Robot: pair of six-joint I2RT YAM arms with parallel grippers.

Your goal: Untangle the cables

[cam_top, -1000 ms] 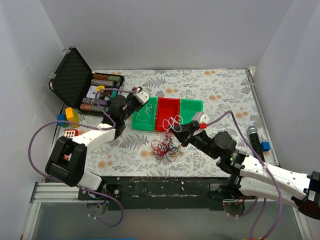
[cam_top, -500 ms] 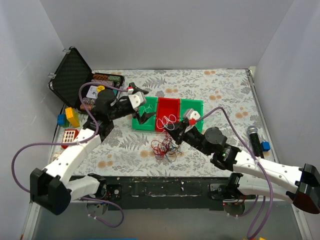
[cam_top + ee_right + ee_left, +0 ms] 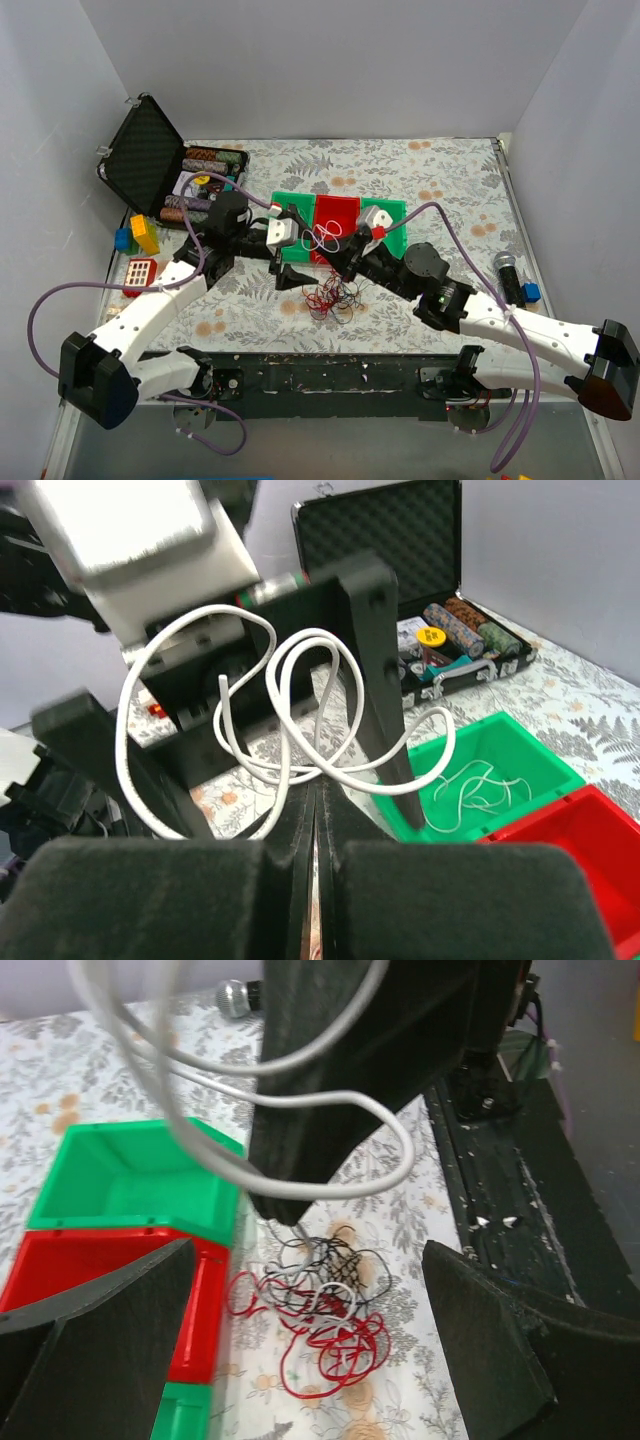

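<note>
Floral table point(image 3: 450, 190): right claw point(image 3: 315, 810) pinches white cable point(image 3: 310, 1101), half-hiding tangle point(image 3: 325, 1310); left claw point(image 3: 300, 1345) gapes

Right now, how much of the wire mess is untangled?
One loose white cable already lies in the green bin. The right hand pinches a looped white cable. Most is left: the red-and-black tangle is a knot on the table, with the open left hand pointed at the white cable in the right hand.

Left tool point(image 3: 308, 1252) spread wide, facing the cables point(image 3: 320, 1305).
</note>
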